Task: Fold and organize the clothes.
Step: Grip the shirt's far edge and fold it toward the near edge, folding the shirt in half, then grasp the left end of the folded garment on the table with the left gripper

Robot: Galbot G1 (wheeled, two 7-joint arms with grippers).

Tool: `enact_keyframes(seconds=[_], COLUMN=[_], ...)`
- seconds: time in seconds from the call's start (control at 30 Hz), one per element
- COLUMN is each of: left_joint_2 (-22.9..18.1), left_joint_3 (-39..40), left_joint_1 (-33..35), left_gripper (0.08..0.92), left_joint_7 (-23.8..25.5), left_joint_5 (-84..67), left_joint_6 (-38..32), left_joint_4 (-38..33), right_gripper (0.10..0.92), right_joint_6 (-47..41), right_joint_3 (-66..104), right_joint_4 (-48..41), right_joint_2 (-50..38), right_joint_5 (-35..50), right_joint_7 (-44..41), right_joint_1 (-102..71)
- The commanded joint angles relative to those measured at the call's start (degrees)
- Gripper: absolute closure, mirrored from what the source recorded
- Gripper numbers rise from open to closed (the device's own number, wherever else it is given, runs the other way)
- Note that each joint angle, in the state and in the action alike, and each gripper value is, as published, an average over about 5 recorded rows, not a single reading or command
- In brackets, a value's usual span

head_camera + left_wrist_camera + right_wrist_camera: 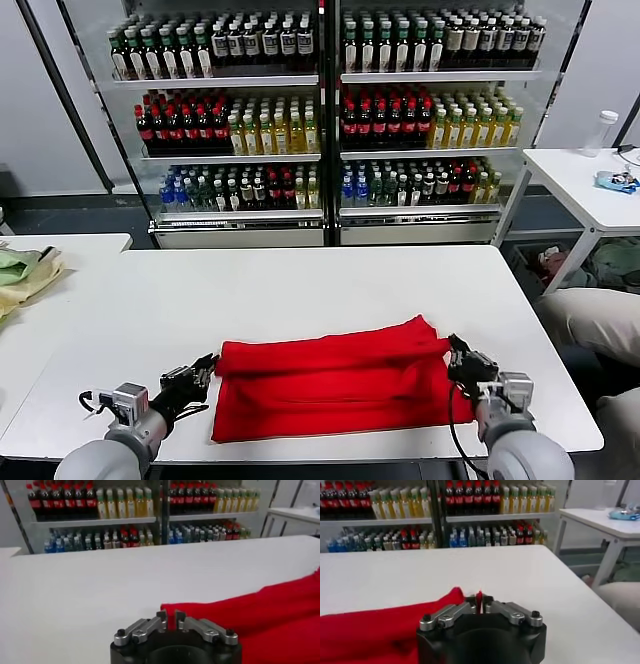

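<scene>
The red T-shirt (335, 385) lies folded into a wide band on the near part of the white table (300, 290); its print is hidden. My left gripper (207, 368) is at the shirt's left end, and in the left wrist view (170, 617) its fingers are close together with red fabric (260, 610) between them. My right gripper (458, 358) is at the shirt's right end. In the right wrist view (479, 602) it is shut on a thin fold of the red cloth (370, 630), which sticks up between the fingertips.
A pale green-and-yellow cloth pile (25, 272) lies on a second table at the left. Drinks coolers (325, 120) stand behind. A white side table (585, 185) with a bottle (600, 130) stands at the right, with a beige-clad shape (595, 320) beside my table.
</scene>
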Motion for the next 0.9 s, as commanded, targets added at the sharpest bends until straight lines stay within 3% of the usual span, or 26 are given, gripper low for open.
enact_keyframes(seconds=[0.03, 0.3, 0.53, 0.63, 0.77, 0.9], left_joint_2=[-2.9, -9.9, -13.5, -12.9, -12.1, -13.2], left_joint_3=[0.3, 11.9, 14.9, 13.9, 13.0, 13.4], left_joint_1=[2.7, -1.3, -3.4, -2.8, -1.9, -2.3], left_gripper=[0.722, 0.489, 0.29, 0.215, 0.181, 0.215], left_joint_7=[-8.0, -17.3, -20.2, -21.7, -20.1, -20.4], left_joint_5=[0.6, 1.9, 2.3, 1.2, -0.2, -0.1], left_joint_6=[0.5, -1.6, -1.7, -2.9, -4.0, -4.2], left_joint_4=[-6.2, 1.6, 5.0, 5.1, 4.8, 5.4], right_gripper=[0.689, 0.465, 0.262, 0.214, 0.203, 0.203], right_joint_6=[-0.2, 2.3, 3.7, 3.6, 3.5, 3.5], right_joint_3=[6.7, 3.5, 4.5, 3.8, 2.8, 2.7], right_joint_4=[10.1, 9.6, 8.1, 8.8, 8.6, 8.2], right_joint_2=[0.3, 2.8, 2.2, 2.5, 2.6, 2.3], right_joint_5=[-1.7, -9.8, -10.9, -12.2, -13.4, -13.4], right_joint_7=[-1.0, -2.2, -2.9, -3.1, -3.2, -3.4], right_joint_1=[-7.9, -10.7, -11.2, -11.4, -10.8, -10.4])
